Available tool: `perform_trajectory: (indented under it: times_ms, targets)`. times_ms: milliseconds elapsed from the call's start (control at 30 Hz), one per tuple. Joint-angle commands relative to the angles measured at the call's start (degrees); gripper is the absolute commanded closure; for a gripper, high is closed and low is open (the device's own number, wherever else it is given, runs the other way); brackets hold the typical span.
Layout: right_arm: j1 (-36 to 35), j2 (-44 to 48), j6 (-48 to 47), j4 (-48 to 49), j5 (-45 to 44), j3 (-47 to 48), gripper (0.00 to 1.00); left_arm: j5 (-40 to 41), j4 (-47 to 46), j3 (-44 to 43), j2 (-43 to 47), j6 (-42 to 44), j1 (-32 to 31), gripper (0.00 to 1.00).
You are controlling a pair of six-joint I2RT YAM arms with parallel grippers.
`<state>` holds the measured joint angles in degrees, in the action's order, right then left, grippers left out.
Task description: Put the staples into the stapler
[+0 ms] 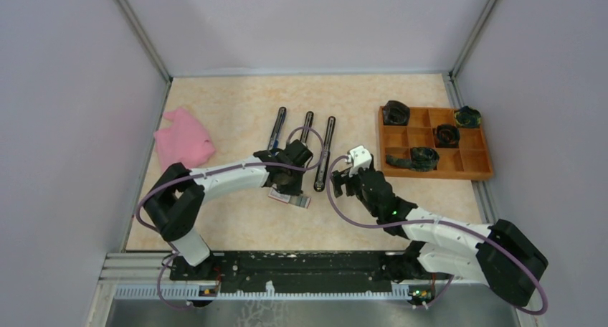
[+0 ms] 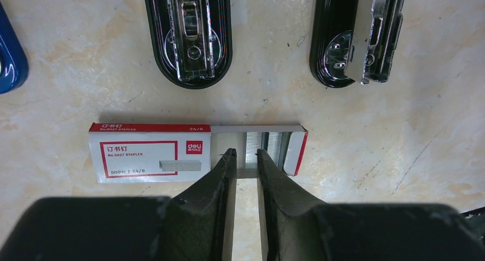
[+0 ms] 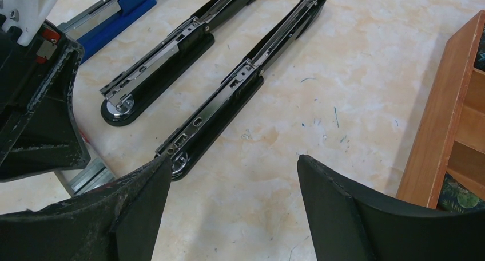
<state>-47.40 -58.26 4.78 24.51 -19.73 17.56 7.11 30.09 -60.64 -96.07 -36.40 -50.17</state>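
Bright, even overhead light, soft shadows, sharp focus, mild glare on chrome.

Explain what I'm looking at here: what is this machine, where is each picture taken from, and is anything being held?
Two robot arms are bolted to a table's near edge. One picture looks down from above; the other two come from cameras on each wrist. On the table lie three opened staplers, a pink cloth and a wooden tray of dark items. The left gripper has its jaws narrowed over the grey staples in an open staple box; a firm grip isn't clear. The right gripper stands open, holding nothing.
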Motion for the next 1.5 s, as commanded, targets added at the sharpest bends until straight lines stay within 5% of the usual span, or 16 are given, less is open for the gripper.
perform_trajectory:
  times_ms: [0, 1000, 1467]
  targets:
    - [-0.7, -0.5, 0.6, 3.3, -1.0, 0.9, 0.19, 0.3, 1.1, -1.7, -1.3, 0.2, -0.4, 0.75]
    - [-0.7, -1.9, 0.4, 2.9, 0.1, 1.4, 0.19, -0.6, 0.9, -1.6, -5.9, 0.6, -0.6, 0.83]
    - [-0.6, -0.6, 0.5, 2.7, 1.6, 1.2, 0.19, 0.7, -0.1, -0.4, -2.4, 0.0, -0.5, 0.98]
